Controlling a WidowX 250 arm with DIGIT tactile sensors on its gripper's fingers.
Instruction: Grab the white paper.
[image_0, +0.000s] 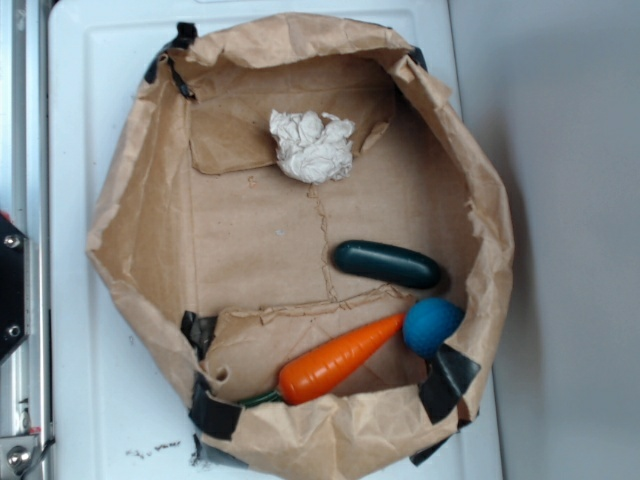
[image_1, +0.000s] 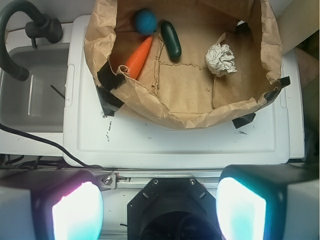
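Nothing grabbed yet: the white paper (image_0: 313, 146) is lying untouched in the bag-lined bin.

The gripper (image_1: 159, 210) is hanging high above and well apart from the brown paper bag (image_1: 165, 112), its two fingers (image_1: 77, 212) spread wide with nothing between them, and it is showing only in the wrist view. The white paper is sitting on the bag's floor near one end, clear of the other things: the dark green pickle (image_0: 386, 264), the orange carrot (image_0: 338, 358) and the blue ball (image_0: 432, 325) are all clustering at the opposite end. By my reading the whole job is still ahead: moving over the wad, lowering into the bag, closing on it and lifting.
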